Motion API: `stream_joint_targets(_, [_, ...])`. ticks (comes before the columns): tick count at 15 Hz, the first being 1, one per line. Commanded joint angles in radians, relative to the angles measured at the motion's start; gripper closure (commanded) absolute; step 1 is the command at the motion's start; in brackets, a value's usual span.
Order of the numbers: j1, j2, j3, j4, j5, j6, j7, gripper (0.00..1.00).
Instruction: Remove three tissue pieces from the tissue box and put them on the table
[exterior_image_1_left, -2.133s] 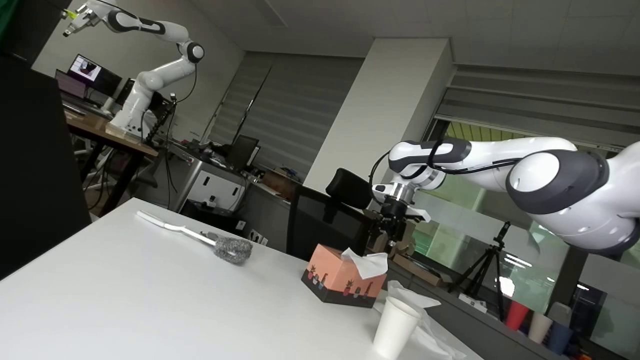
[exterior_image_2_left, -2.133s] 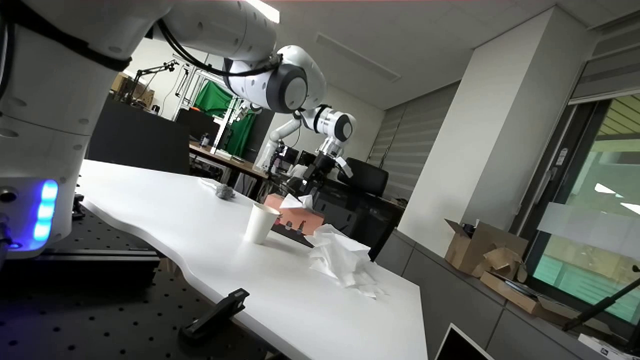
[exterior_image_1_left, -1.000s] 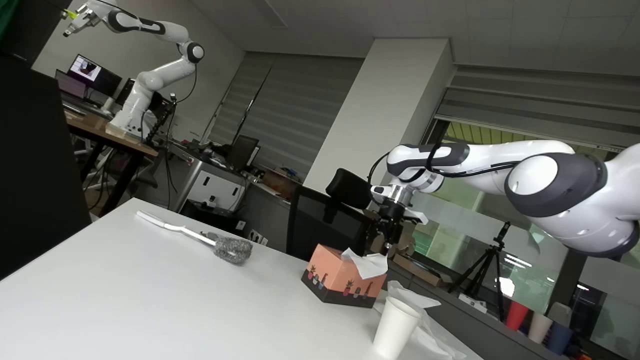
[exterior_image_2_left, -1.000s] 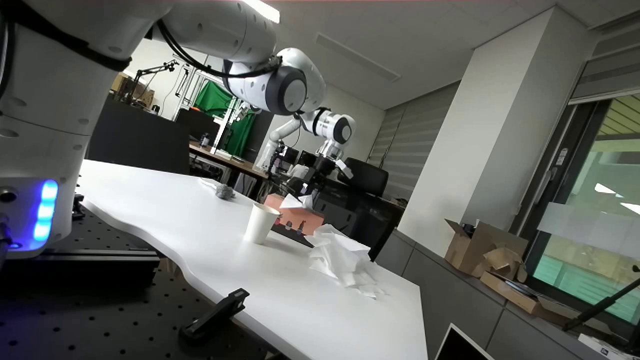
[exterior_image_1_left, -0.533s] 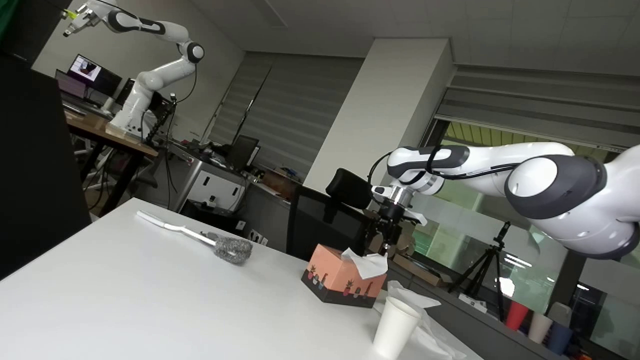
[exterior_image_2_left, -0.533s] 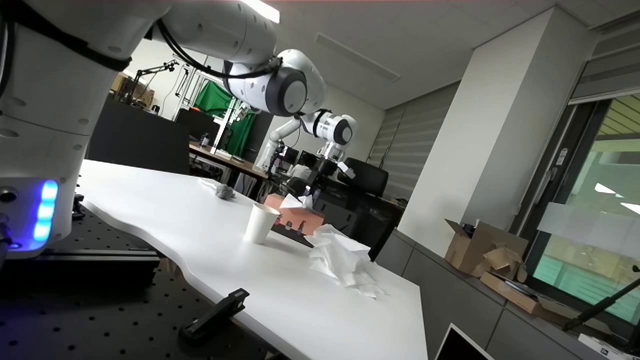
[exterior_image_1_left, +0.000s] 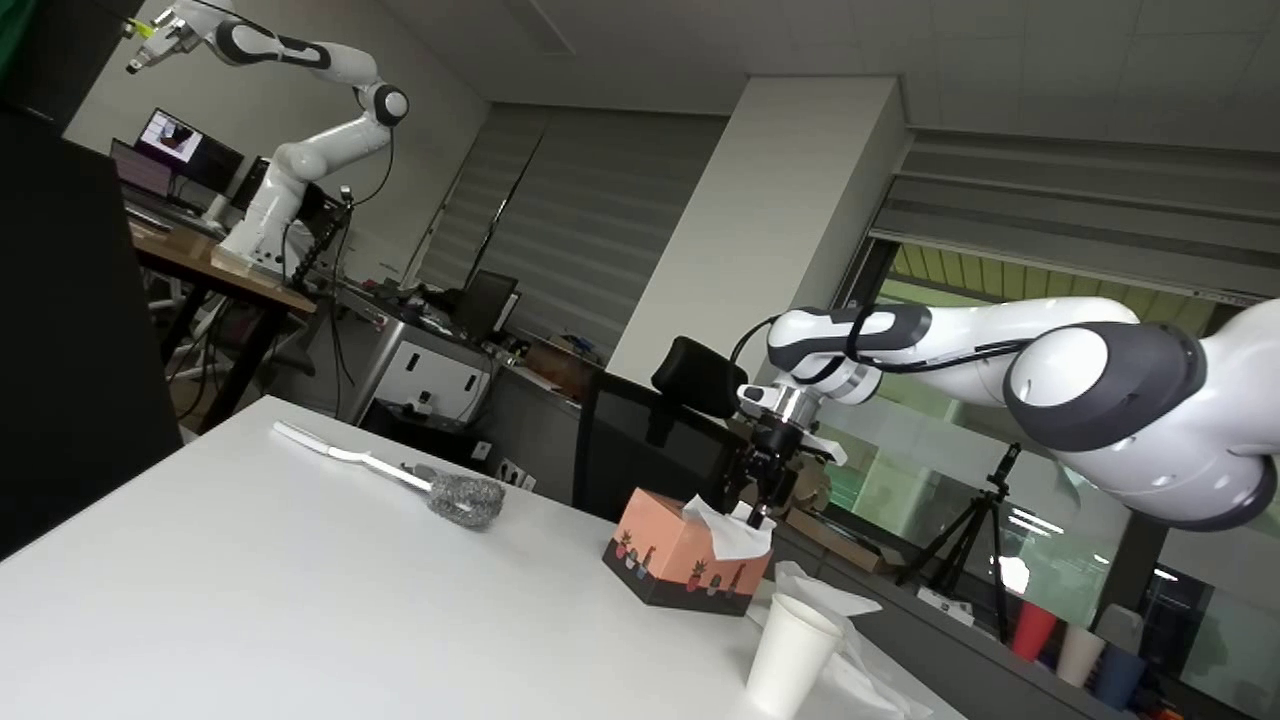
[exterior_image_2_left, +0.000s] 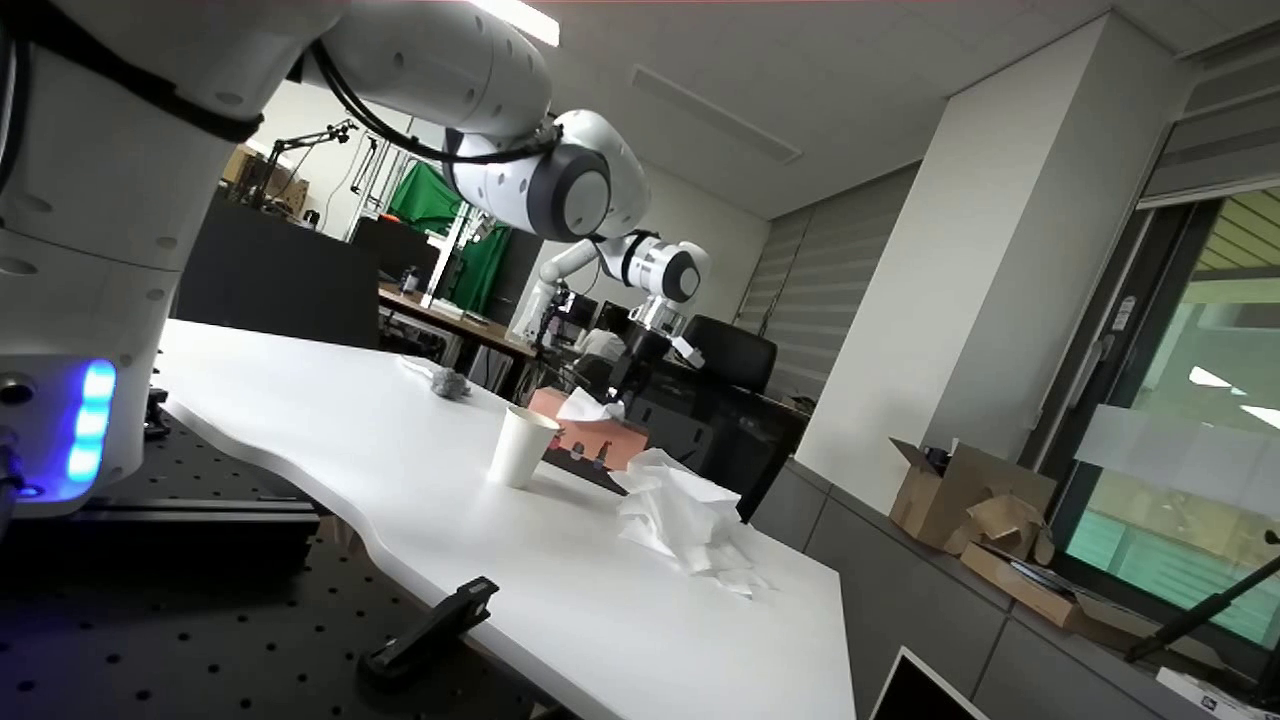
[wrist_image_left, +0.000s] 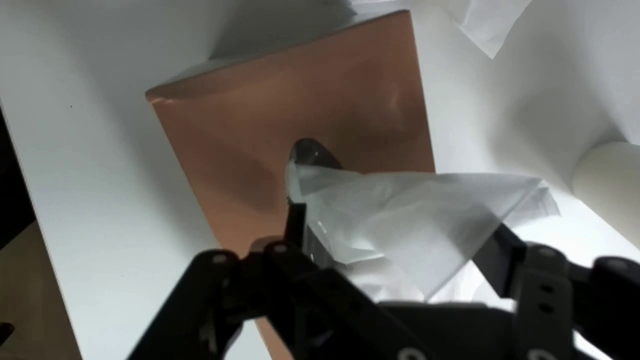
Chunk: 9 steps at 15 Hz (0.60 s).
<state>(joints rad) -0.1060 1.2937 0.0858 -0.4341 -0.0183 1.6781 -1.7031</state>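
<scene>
Salmon-pink tissue box (exterior_image_1_left: 690, 555): stands on the white table (exterior_image_1_left: 350, 610); near-black base, potted plants printed along the sides; a dark slot (wrist_image_left: 312, 152) in its top.
Half-out tissue (wrist_image_left: 390, 210): one end in the slot, the free part fanned toward 3 o'clock in the wrist view, past the box's edge.
Hand (wrist_image_left: 397, 237): fingers spread well apart, one on each side of the half-out tissue; whether either touches the paper cannot be told.
Franka Panda arm (exterior_image_1_left: 985, 325): stretches in from 3 o'clock in an exterior view, its wrist bent downward, the hand between 1 and 2 o'clock of the tissue box.
Loose tissues (exterior_image_2_left: 685, 515): a crumpled white heap on the table, close by the box, between 4 and 5 o'clock of it in an exterior view; the number of sheets cannot be told.
White paper cup (exterior_image_1_left: 793, 650): upright on the table, between 4 and 5 o'clock of the box in an exterior view; at 3 o'clock in the wrist view, partly out of frame.
Grey-headed scrubber (exterior_image_1_left: 465, 500): lies well apart from the box, between 9 and 10 o'clock of it in both exterior views.
Black office chair (exterior_image_1_left: 650, 440): beyond the table, between 11 and 12 o'clock of the box in an exterior view.
</scene>
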Motion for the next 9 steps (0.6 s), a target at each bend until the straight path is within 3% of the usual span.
stream_joint_targets(1, [-0.004,0.014,0.006,0.018,0.005,0.003,-0.015,0.47])
stream_joint_targets(6, [-0.003,0.019,0.005,0.021,0.004,0.003,-0.013,0.83])
stream_joint_targets(9, [-0.002,0.017,0.003,0.025,0.003,0.004,-0.013,0.99])
